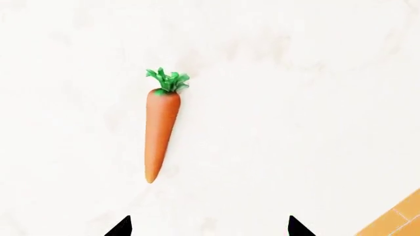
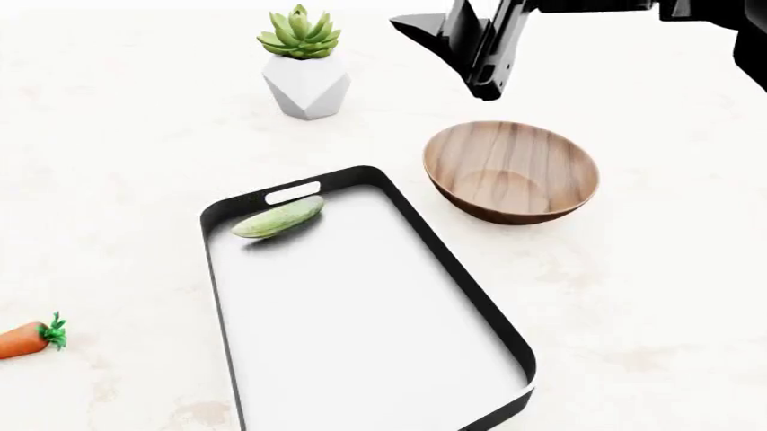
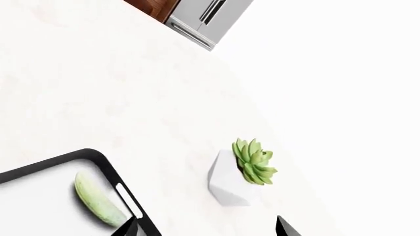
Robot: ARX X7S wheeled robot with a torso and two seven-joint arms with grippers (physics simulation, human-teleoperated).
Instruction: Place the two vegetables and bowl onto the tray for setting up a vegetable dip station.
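Observation:
The orange carrot (image 1: pixel 161 123) with its green top lies alone on the white counter, a little ahead of my open left gripper (image 1: pixel 210 227); nothing is between the fingers. In the head view the carrot (image 2: pixel 22 339) sits at the far left edge, outside the tray (image 2: pixel 468 287). The light-green cucumber (image 2: pixel 278 217) lies inside the tray near its handle slot. The wooden bowl (image 2: pixel 512 171) stands on the counter to the right of the tray. My right gripper (image 3: pixel 206 228) hangs open and empty above the counter, to the right of the planter.
A succulent in a white faceted pot (image 2: pixel 304 67) stands behind the tray. My right arm (image 2: pixel 486 45) hangs above the counter behind the bowl. The counter's edge and an orange floor (image 1: pixel 400 216) show near the left gripper. A steel appliance (image 3: pixel 206 17) stands beyond the counter.

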